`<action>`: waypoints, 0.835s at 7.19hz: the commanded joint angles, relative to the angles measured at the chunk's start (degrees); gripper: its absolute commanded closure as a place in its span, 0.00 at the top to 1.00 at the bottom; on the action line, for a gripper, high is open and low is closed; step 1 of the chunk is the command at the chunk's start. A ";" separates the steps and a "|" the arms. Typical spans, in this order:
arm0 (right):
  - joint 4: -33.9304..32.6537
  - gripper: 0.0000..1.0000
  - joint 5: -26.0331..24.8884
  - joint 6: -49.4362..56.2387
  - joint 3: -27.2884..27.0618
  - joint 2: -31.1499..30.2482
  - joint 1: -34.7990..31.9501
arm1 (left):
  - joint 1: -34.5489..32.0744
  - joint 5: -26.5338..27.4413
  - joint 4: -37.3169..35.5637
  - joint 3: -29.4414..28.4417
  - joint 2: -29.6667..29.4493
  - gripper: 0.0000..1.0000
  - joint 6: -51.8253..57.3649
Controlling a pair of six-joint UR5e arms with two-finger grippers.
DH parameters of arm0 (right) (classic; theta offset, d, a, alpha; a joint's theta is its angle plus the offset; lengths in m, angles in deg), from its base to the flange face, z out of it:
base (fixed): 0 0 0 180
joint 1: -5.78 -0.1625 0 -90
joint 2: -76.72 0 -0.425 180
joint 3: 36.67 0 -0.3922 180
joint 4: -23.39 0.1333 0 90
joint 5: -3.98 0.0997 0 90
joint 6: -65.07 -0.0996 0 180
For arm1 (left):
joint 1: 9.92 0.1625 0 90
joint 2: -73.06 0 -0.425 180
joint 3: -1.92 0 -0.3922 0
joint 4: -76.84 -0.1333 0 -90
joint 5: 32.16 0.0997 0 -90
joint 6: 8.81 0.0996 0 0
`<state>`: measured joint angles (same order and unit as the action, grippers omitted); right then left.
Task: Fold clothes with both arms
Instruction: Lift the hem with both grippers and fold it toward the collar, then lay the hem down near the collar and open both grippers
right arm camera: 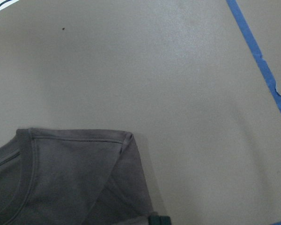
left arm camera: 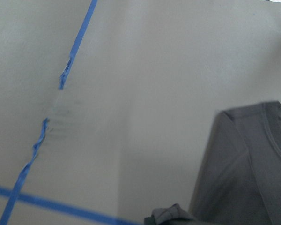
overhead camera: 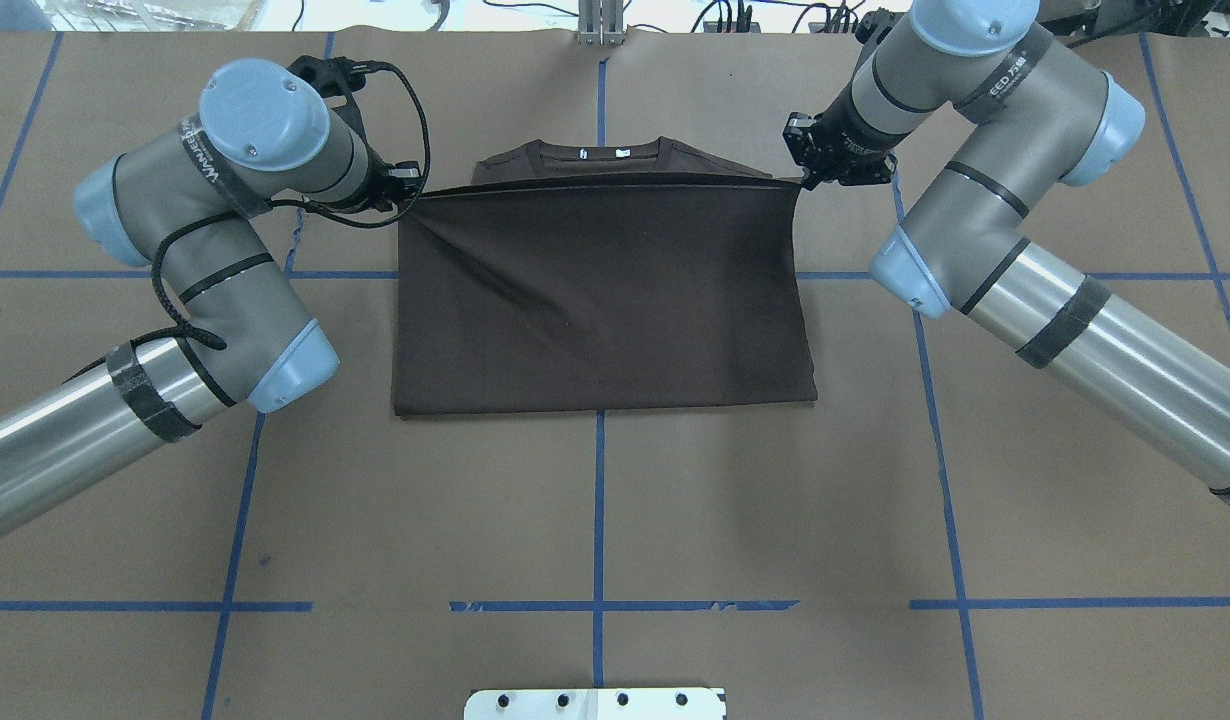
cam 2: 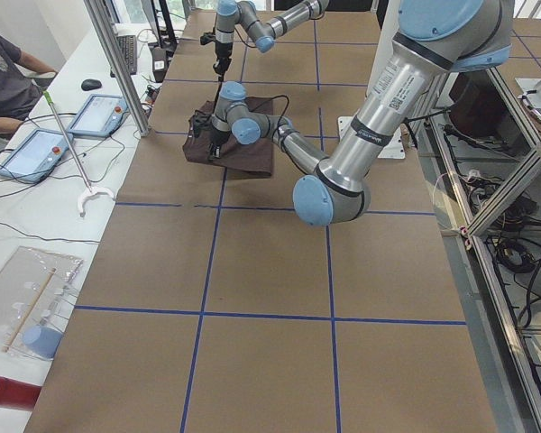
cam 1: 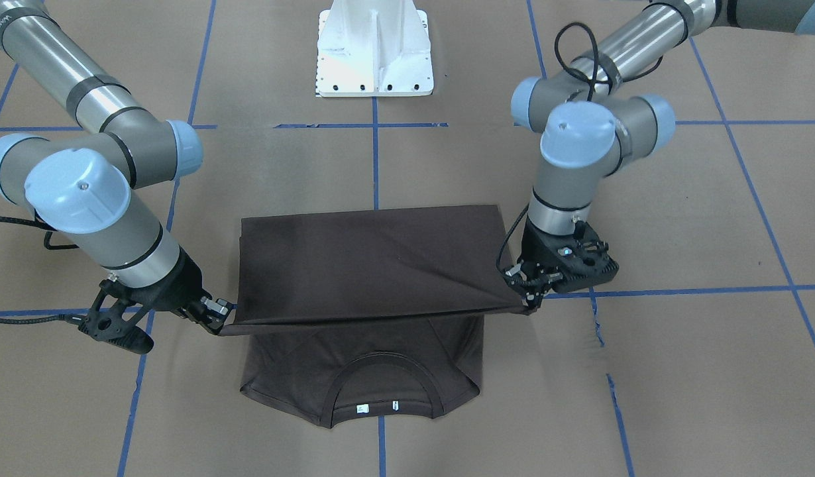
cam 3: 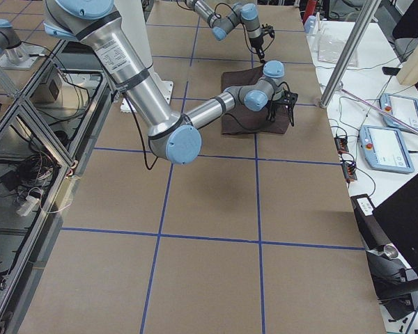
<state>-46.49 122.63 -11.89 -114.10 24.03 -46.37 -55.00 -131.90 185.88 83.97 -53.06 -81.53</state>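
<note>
The light is bright and even, coming from above on my flat brown paper-covered desk [overhead camera: 425, 520]. The white metal pedestal base [cam 1: 374, 50] is overexposed and its detail is washed out. The shiny silver tube of my right arm [overhead camera: 1125, 350] carries a long highlight. A soft shadow lies under the raised edge of the dark grey-brown T-shirt [cam 1: 368, 258]. My left wrist view is pale and blurred, while the right wrist view is sharper.

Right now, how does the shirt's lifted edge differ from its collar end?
The lifted edge is held taut between left gripper and right gripper; the collar end lies flat on the table. The lifted edge is plain; the collar end shows white tags. Both are dark fabric.
</note>
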 commanded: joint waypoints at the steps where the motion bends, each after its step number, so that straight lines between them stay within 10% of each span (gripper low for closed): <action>1: 0.01 0.00 0.00 0.67 2.63 0.66 -0.06 | -1.40 0.06 3.72 -5.40 -1.40 0.00 0.99; 6: 0.01 0.00 -0.44 1.03 10.45 7.25 -0.50 | -1.41 0.06 3.72 -12.69 -10.02 0.00 -1.72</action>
<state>-46.48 122.25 -10.90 -104.79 30.36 -46.81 -56.35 -131.89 189.49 72.85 -61.71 -82.26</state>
